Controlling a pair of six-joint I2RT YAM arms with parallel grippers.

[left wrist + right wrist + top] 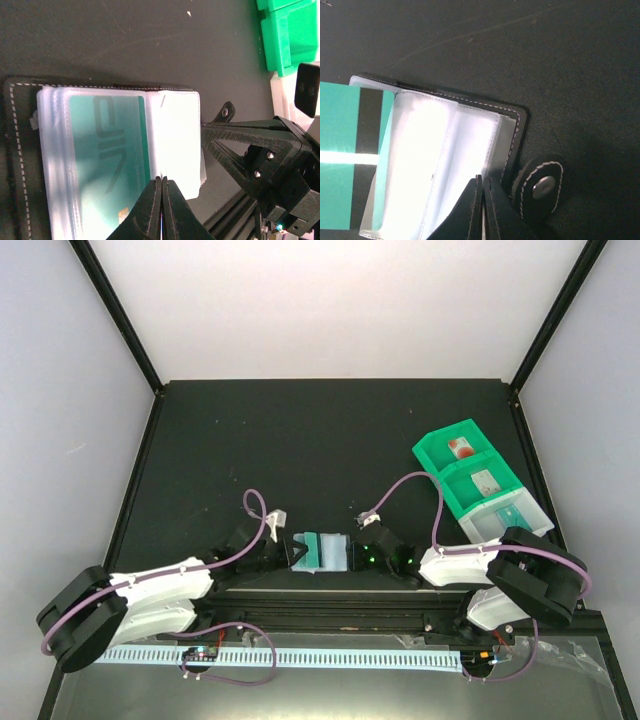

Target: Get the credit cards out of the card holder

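Card holder (20, 150) open, teal card (107, 150) sleeved inside

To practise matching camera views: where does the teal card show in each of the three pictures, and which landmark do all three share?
Top external: the teal card lies low centre, inside the open card holder.
Left wrist: the teal card is centre-left, under a clear sleeve.
Right wrist: the teal card is at the left edge, partly behind the clear sleeves.
Shared landmark: the open card holder with its pale sleeves.
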